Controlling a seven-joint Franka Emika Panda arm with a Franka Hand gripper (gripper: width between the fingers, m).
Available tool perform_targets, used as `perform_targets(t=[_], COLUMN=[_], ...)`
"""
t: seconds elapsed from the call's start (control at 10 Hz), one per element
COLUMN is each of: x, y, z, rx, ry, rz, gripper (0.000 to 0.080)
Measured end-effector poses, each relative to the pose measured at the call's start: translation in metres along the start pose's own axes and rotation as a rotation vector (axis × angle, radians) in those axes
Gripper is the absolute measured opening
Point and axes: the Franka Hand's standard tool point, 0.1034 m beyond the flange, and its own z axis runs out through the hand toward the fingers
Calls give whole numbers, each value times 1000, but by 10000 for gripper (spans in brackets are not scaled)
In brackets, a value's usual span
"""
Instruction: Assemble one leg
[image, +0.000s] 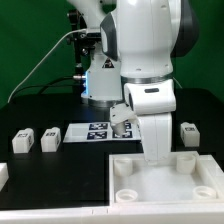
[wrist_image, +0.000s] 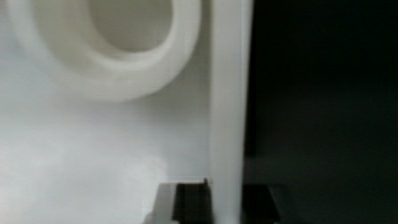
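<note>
The large flat white panel (image: 160, 185) with round corner sockets lies at the front. My gripper (image: 157, 158) is down at its far edge. In the wrist view my gripper (wrist_image: 228, 205) straddles the panel's rim (wrist_image: 228, 100), one dark finger (wrist_image: 191, 205) on the panel side and the other on the black table side, closed against the rim. A round socket (wrist_image: 107, 40) shows on the panel. Two legs (image: 22, 141) (image: 50, 138) lie at the exterior view's left, and one leg (image: 188, 132) at its right. None is held.
The marker board (image: 98, 131) lies behind the panel, partly hidden by the arm. Another white part (image: 3, 172) sits at the exterior view's far left edge. Black cables run behind the arm's base. The table is black.
</note>
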Motion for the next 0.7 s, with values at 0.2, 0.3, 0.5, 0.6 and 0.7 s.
perform_targets(t=[0.2, 0.3, 0.5, 0.6, 0.7], x=[-1, -1, -2, -2, -3], y=[0, 0, 0, 0, 0], z=[0, 0, 0, 0, 0], rx=[0, 0, 0, 0, 0], ry=[0, 0, 0, 0, 0], rz=[2, 3, 4, 5, 5], gripper=[81, 274, 424, 560, 624])
